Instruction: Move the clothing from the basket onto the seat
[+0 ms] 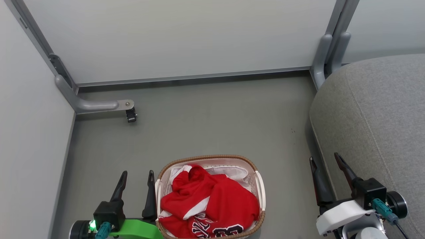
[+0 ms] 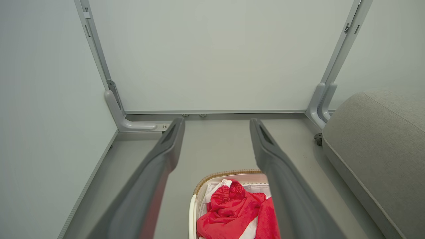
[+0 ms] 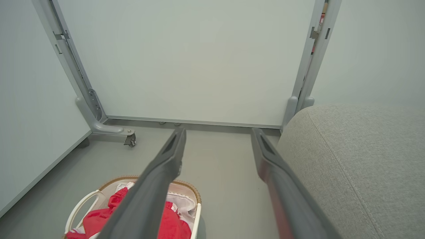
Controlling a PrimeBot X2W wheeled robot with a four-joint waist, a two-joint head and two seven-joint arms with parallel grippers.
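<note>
Clothing point(image 1: 212, 202) heaped in basket point(image 1: 260, 186); both hands spread, empty.

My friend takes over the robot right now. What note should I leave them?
Left gripper: open, holding nothing, just left of the basket.
Right gripper: open, holding nothing, between the basket and the seat.
Clothes: red heap in the basket, on the floor.
Done: nothing yet; no clothes on the seat in view.
Left: lift each garment onto the seat.
</note>
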